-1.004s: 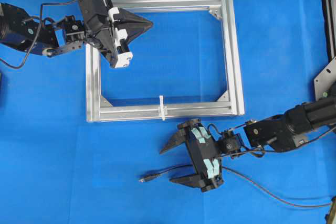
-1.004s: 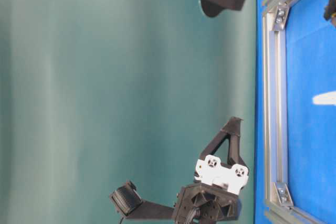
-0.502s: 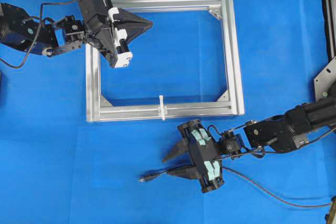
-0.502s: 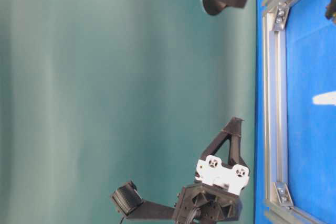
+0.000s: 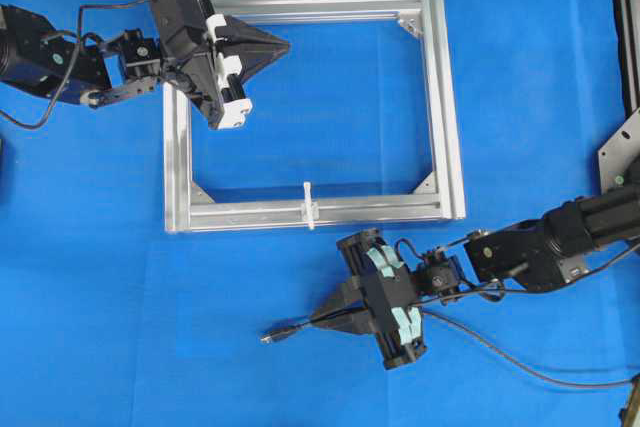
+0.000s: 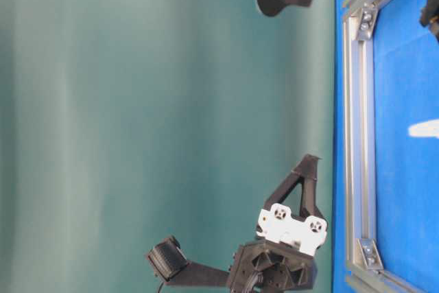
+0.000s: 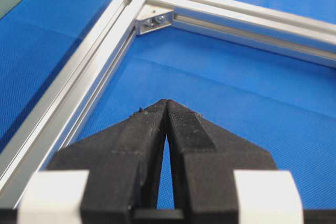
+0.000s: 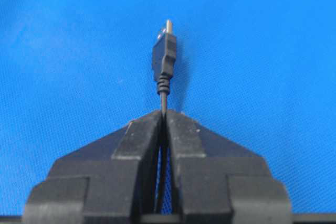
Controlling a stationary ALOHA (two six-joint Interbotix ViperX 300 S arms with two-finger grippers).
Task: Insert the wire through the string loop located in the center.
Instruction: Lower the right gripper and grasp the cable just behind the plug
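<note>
Wire (image 5: 300,327) lies on the blue cloth (image 5: 100,327) below the frame (image 5: 445,97), well apart from it, its plug (image 5: 275,336) pointing left in the overhead view.

Going from the left of that view: the left gripper (image 5: 285,46) is clenched on nothing, its two black fingers pressed tip to tip. It sits over the frame's upper left part, the tips pointing right above the blue cloth inside the frame. The left wrist view shows the same closed tips (image 7: 166,104) with a silver corner bracket (image 7: 154,20) ahead of them and the frame bars running off to either side.

Further right, the loop (image 5: 309,204) stands white and upright at the middle of the frame's lower bar, with a short end hanging over the bar's outer edge.

Just below and a little right of the loop, the right gripper (image 5: 318,318) is closed on the wire, a short way behind the plug. In the right wrist view the thin cable runs up between the closed tips (image 8: 164,114), and the plug (image 8: 165,56) with its metallic tip sticks out beyond them. Behind the gripper the wire trails off right across the cloth toward the lower right corner.

The table-level view shows the left gripper (image 6: 310,162) beside the frame (image 6: 351,135).
</note>
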